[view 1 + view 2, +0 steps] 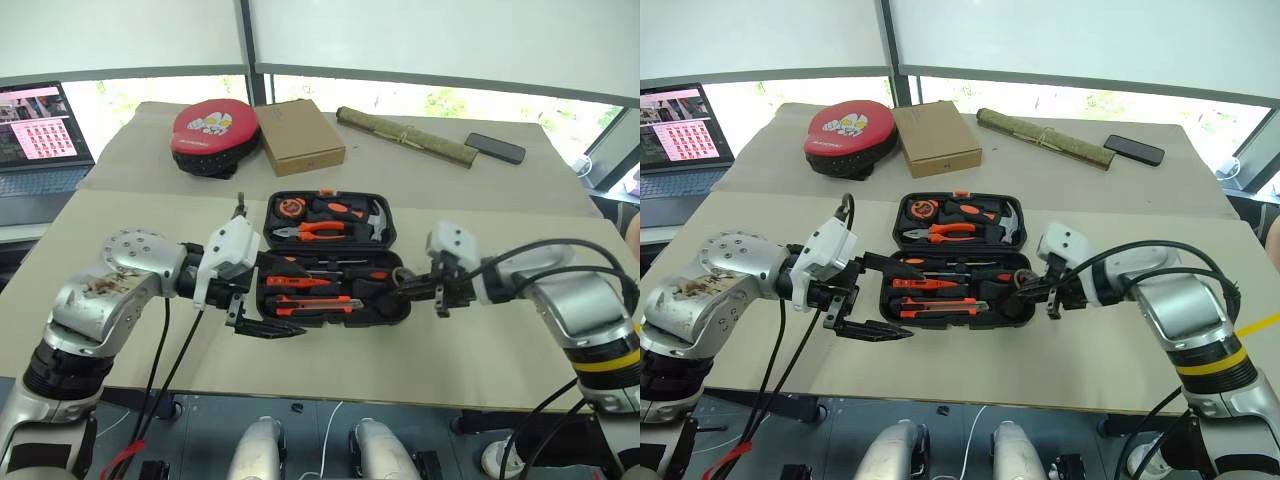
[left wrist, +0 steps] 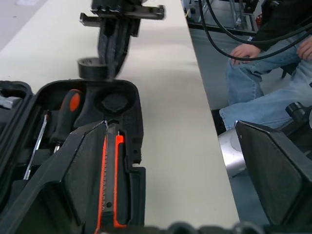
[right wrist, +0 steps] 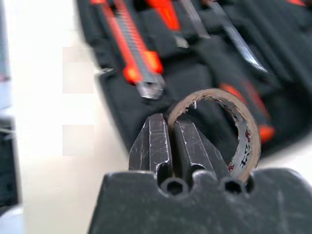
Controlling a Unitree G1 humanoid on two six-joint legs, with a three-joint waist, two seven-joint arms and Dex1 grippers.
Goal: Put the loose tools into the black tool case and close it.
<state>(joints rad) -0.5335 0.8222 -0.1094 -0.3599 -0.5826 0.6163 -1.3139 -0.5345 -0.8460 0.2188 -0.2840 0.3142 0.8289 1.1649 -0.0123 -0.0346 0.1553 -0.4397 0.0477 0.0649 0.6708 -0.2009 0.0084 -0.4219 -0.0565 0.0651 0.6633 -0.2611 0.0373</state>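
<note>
At the far left a laptop (image 1: pixel 40 135) stands open beside the table (image 1: pixel 330 375). Near it on the far half lie a round red-and-black pad (image 1: pixel 212 133), then a flat cardboard box (image 1: pixel 300 136), a rolled greenish bundle (image 1: pixel 405 136) and a dark phone (image 1: pixel 495 148) toward the right.

The left gripper (image 1: pixel 258 295) sits at the left end of the black tool case (image 1: pixel 330 262), its two black fingers spread wide and released, one over the case's left edge and one out past the near edge above the table. The left wrist view looks between those fingers (image 2: pixel 73 170) along the near row of the case and shows the utility knife (image 2: pixel 111 180) seated in its slot, with an orange-and-black screwdriver handle (image 2: pixel 68 109) beside it; it also shows a seated person's jeans (image 2: pixel 263 97) beyond the table's right edge, which the head views leave out.

The case lies open in the table's middle. Its far half holds orange-handled pliers (image 1: pixel 318 229) and a small hammer (image 1: pixel 375 222); its near half holds screwdrivers (image 1: pixel 300 282) and the knife (image 1: pixel 312 305).

The right gripper (image 1: pixel 412 288) is at the case's right end. The right wrist view shows its fingers (image 3: pixel 152 146) clenched on the wall of a tape roll (image 3: pixel 229 131), above the case's near-right corner; the head views show only a small ring there.
</note>
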